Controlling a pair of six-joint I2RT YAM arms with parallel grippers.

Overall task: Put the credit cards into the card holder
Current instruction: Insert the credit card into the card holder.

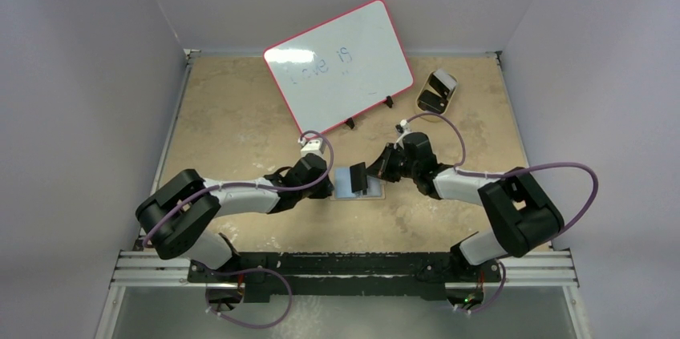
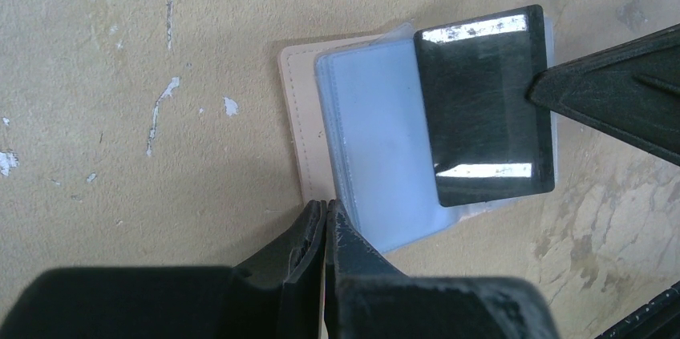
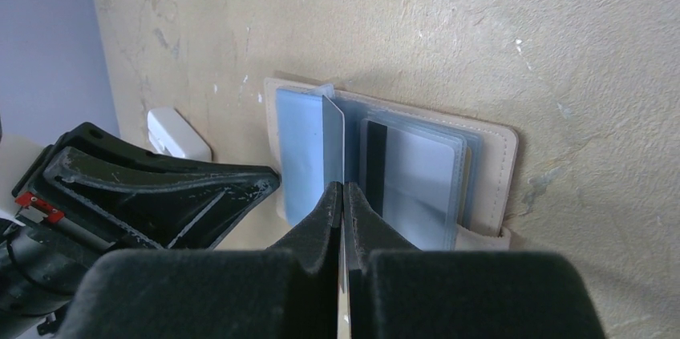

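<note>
One open card holder (image 3: 491,164). The right gripper (image 3: 343,195) clamps one dark card (image 2: 485,106); a second card (image 3: 421,183) lies sleeved. The left gripper (image 2: 325,219) is pressed together.

Left arm (image 1: 240,195) and right arm (image 1: 461,183) reach inward, low, both jaws pinched together.

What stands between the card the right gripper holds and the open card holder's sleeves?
Nothing visible does. The right gripper pinches the card upright, directly over the clear sleeves of the card holder. The left gripper, shut, sits at the holder's edge, beside the path, not in it.
</note>
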